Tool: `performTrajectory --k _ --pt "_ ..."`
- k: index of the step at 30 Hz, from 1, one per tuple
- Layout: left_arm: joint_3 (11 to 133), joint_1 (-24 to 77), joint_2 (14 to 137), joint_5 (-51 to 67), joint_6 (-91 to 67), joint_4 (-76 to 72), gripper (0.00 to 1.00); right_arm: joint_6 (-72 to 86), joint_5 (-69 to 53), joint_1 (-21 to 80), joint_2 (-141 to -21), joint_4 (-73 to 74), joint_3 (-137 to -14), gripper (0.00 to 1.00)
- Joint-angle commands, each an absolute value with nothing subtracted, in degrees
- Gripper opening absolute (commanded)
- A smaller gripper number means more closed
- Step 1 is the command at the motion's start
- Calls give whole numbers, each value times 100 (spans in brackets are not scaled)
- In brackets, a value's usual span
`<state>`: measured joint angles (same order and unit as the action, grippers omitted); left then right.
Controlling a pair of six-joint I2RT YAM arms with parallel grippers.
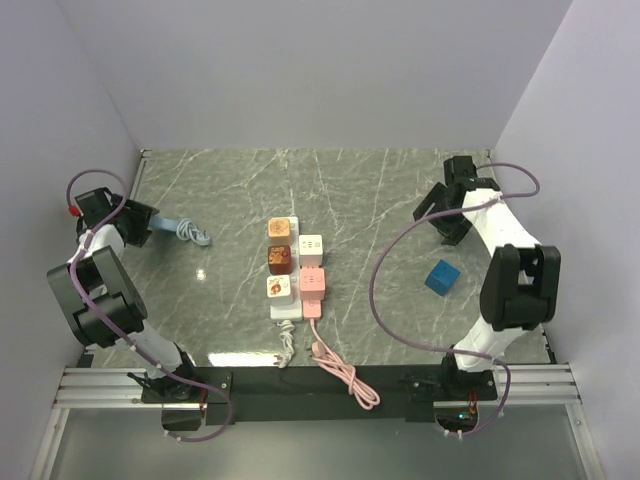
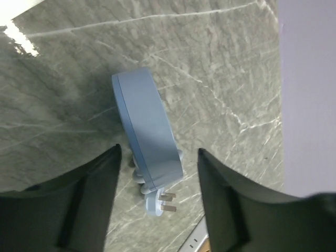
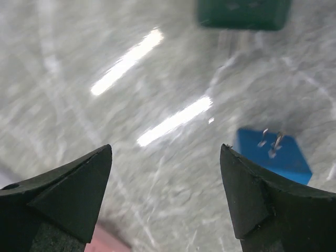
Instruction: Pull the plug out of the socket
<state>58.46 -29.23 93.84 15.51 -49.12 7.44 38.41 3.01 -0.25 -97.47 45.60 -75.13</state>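
A white power strip (image 1: pixel 286 309) lies mid-table with three cube plugs in it: cream (image 1: pixel 282 229), brown (image 1: pixel 279 260) and white (image 1: pixel 279 288). Beside it lies a pink strip (image 1: pixel 312 306) bearing a white cube (image 1: pixel 311 246). A blue cube plug (image 1: pixel 441 276) lies loose on the table, prongs up in the right wrist view (image 3: pixel 273 155). My right gripper (image 1: pixel 436 214) (image 3: pixel 165 173) is open and empty, above bare table and apart from the blue plug. My left gripper (image 1: pixel 150 226) (image 2: pixel 160 173) is open at the far left over a light-blue power strip (image 2: pixel 147 136), not touching it.
The light-blue strip's coiled cord (image 1: pixel 193 233) and its bare plug (image 2: pixel 159 203) lie on the table. White (image 1: pixel 286 347) and pink (image 1: pixel 345 375) cords run to the near edge. Walls close in left, right and back. A dark green object (image 3: pixel 241 13) shows in the right wrist view.
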Motion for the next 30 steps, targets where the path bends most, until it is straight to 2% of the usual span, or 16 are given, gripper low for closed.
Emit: performTrajectory --k 1,7,9,10,25,30 --pt "5748 -2953 9106 1442 -4913 509 69 3612 -191 219 -9106 4562 -7717 90" --pt "5599 -2953 8763 1248 -4878 826 84 3454 -1220 474 -8368 4097 -7446 93" --pt "5485 -2953 8492 1222 -4930 975 97 3445 -1370 571 -8122 3964 -7427 94" --pt "5450 -2953 8377 1187 -4939 1063 99 3428 -1362 658 -8069 3973 -7462 95" --pt "5089 -2760 6602 1512 -4711 2925 99 2953 -1160 1168 -7947 4378 -7752 96" --pt "4975 -2725 5864 1573 -4553 3409 99 2839 -2588 1195 -7813 3965 -7533 95"
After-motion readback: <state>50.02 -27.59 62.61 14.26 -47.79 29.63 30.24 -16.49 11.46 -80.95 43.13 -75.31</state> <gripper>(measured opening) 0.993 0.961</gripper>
